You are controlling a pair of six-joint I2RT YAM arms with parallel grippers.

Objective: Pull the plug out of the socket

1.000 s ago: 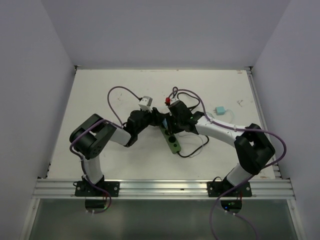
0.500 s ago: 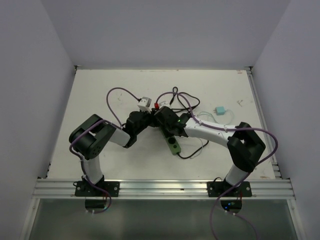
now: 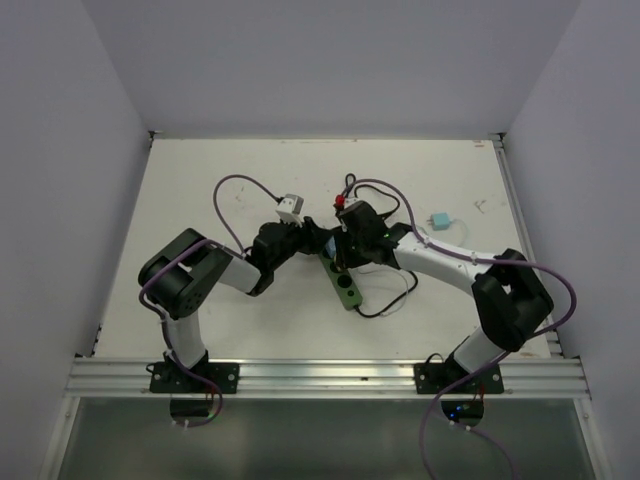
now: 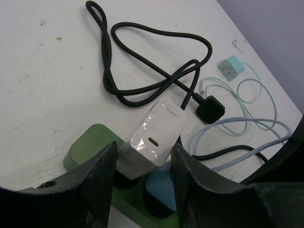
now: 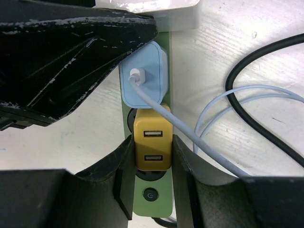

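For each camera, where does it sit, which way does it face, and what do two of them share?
Top external: above and behind the bases, looking down; left arm and right arm meet over the green power strip.
Left wrist: looks along the left hand, fingers flanking the white charger.
Right wrist: looking down past the right hand clamping the yellow adapter.
Shared: both wrist views show the blue plug.
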